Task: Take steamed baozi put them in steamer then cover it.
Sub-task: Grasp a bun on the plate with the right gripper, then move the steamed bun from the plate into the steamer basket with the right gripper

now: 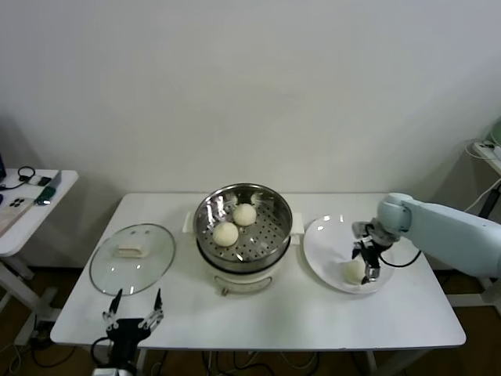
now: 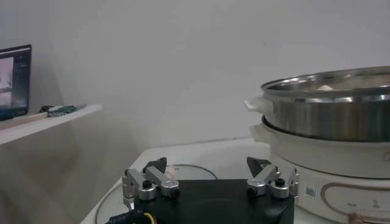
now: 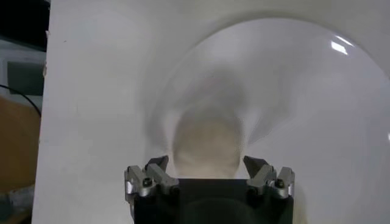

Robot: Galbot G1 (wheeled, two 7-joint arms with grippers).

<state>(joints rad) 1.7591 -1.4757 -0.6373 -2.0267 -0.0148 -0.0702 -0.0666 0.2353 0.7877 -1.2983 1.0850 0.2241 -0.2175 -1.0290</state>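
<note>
Here the baozi [image 3: 206,145] sits between the right gripper's [image 3: 207,167] spread fingertips

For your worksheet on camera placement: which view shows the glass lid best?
The head view: the whole cover lies flat on the table, handle up, left of the steamer. The left wrist view shows only its rim behind the left gripper. The right wrist view shows none of it.

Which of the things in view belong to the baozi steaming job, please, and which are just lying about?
Job in hand:
- baozi on the plate, between the open fingers of the right gripper
- two baozi already in the steamer
- glass cover, lying on the table
- white plate
- left gripper, open, idle at the near table edge

Lying about:
- side table with small gadgets
</note>
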